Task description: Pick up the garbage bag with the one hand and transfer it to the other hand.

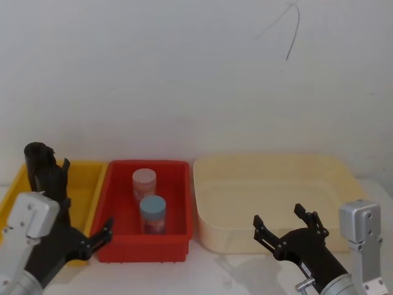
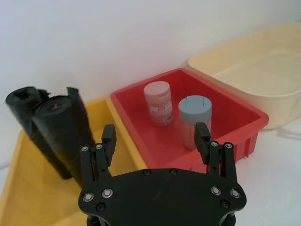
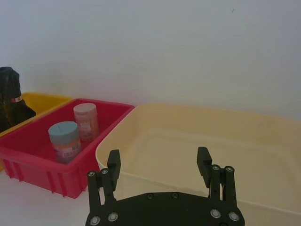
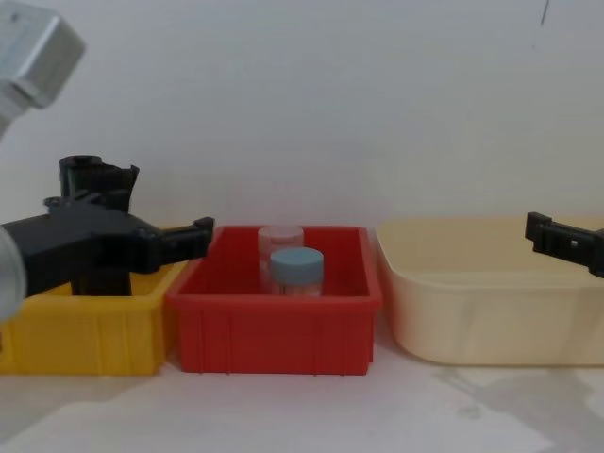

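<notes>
Two black crinkly rolls stand side by side in the yellow bin (image 2: 19, 188). The garbage bag (image 2: 22, 110) is the rear one, with no coloured mark. The roll in front of it (image 2: 63, 129) has a small red-orange mark at its top. In the head view the bag (image 1: 38, 161) rises at the bin's back left. My left gripper (image 2: 155, 134) hovers open at the near side of the yellow bin, a short way from the rolls and touching neither. My right gripper (image 1: 279, 216) is open and holds nothing, low at the front edge of the cream tub.
A red bin (image 1: 178, 184) between the yellow bin and the cream tub (image 1: 270, 161) holds a pink-lidded jar (image 1: 144, 181) and a blue-lidded jar (image 1: 152, 210). A white wall stands close behind the bins. White tabletop lies in front of them.
</notes>
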`<state>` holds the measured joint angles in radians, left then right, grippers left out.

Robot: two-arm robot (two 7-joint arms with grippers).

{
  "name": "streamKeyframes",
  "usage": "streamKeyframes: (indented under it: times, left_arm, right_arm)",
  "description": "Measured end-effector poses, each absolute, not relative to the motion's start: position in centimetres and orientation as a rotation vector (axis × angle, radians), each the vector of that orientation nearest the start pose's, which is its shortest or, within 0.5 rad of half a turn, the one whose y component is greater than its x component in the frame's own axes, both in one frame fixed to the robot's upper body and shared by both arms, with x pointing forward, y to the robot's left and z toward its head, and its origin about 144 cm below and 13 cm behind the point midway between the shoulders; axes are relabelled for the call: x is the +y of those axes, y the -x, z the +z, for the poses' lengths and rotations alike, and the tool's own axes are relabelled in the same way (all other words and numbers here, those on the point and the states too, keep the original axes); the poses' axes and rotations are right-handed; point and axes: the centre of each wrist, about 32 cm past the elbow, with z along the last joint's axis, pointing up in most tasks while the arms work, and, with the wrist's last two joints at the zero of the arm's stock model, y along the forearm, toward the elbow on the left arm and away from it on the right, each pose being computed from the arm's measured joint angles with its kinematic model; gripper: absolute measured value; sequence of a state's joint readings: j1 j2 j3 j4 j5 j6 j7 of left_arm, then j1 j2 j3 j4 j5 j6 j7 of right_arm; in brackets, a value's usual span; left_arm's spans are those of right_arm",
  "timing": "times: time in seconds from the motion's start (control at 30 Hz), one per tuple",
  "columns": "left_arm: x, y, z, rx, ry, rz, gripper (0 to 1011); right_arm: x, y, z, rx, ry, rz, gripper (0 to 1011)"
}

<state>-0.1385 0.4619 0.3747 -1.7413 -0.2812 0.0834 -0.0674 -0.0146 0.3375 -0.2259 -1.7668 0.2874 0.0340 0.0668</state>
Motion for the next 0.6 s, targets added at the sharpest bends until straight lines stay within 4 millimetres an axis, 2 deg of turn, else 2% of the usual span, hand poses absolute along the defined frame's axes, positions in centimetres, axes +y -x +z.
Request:
streamKeyframes:
  times: [0.23,0.6]
  left_arm:
    - [24.8,-46.1,121.9,-0.167,-0.1,1.128,1001]
    - [26.7,-46.1,122.6,-0.136,-0.136,1.165,1001]
  right_arm:
    - [-23.7,-44.3,118.9,-0.075,-0.026,-1.229,1001]
    - [-23.7,-44.3,118.9,-0.075,-0.026,-1.229,1001]
